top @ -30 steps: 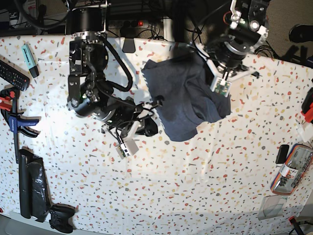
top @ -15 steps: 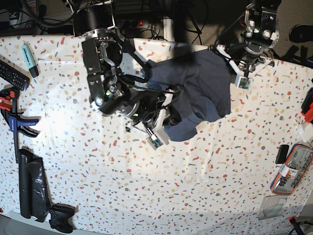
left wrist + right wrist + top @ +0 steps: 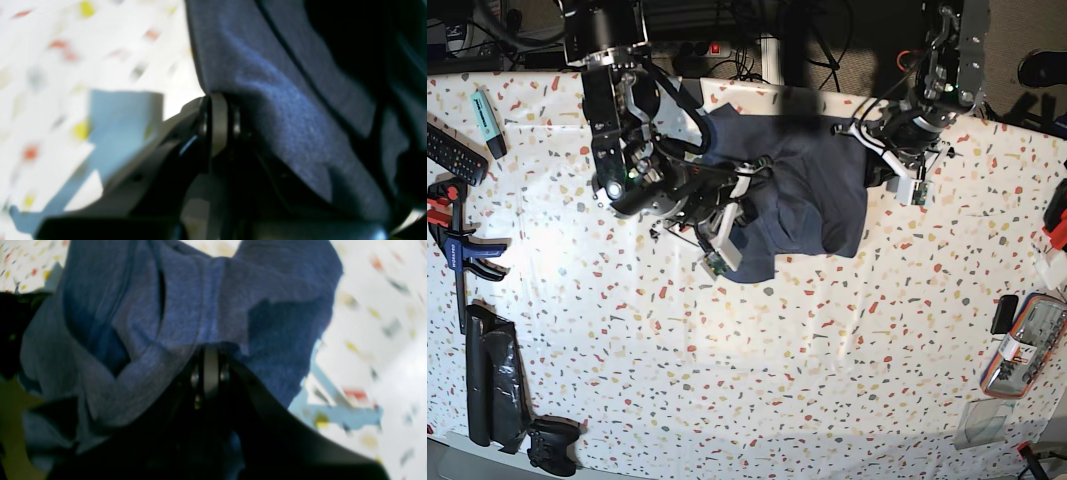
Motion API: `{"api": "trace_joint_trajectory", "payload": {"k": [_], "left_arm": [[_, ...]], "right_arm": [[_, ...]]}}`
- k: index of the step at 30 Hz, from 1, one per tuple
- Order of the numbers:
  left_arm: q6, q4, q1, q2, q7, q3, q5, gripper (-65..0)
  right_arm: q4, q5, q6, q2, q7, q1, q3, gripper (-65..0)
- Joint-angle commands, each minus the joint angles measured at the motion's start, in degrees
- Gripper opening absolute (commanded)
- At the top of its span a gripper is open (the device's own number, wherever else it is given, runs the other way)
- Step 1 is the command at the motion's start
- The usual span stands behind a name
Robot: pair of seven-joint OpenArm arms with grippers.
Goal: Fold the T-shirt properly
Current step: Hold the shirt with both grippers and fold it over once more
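The T-shirt [image 3: 802,185] is a dark navy bunched heap lying on the speckled table at the back centre. My right gripper [image 3: 742,205] is on its left side, shut on a fold of the T-shirt [image 3: 186,316]. At the heap's right edge my left gripper [image 3: 865,148] is shut too. In the left wrist view the left gripper [image 3: 218,123] pinches the hem of the T-shirt [image 3: 283,100] just above the table.
A remote [image 3: 452,152], a teal marker [image 3: 489,110] and a blue clamp [image 3: 457,240] lie at the left. A black bag [image 3: 492,390] and game controller [image 3: 552,445] are front left. A pouch [image 3: 1027,345] sits at the right edge.
My right gripper has gone from the bare table onto the shirt's left side and closed on it. The left arm swung right, then back. The shirt has bunched narrower and shifted left.
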Motion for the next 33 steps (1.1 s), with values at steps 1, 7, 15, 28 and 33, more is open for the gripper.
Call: {"api": "trace_joint_trajectory", "payload": {"k": [1,7,15,28,33], "left_arm": [[-0.48,-0.87,-1.38,0.44,2.08,0.11,0.44,-65.0],[-3.50,-7.26,-10.03,4.46,2.89,0.26,0.46,-65.0],[-3.58,-11.93,-20.26,5.29,1.03,4.17,0.44,-65.0],[-3.54,5.73,-17.27,-2.43,13.11,4.11,-4.83,-65.0],[-1.55,12.31,-9.09,-7.45,14.01,4.13,-10.08,-65.0]], "right_arm": [[2.38,0.76,0.00,-0.13,0.81,-0.26,0.44,-65.0],[9.94,4.13,0.07,-0.15,1.86,-7.23,3.65,-65.0],[11.67,3.67,0.04,-0.15,6.84,-9.81,3.67,-65.0],[22.16,6.71,0.04,1.16,0.20,-10.27,14.32,-65.0],[22.16,10.03,1.73,4.76,-2.01,-13.79,19.58,-65.0]]}}
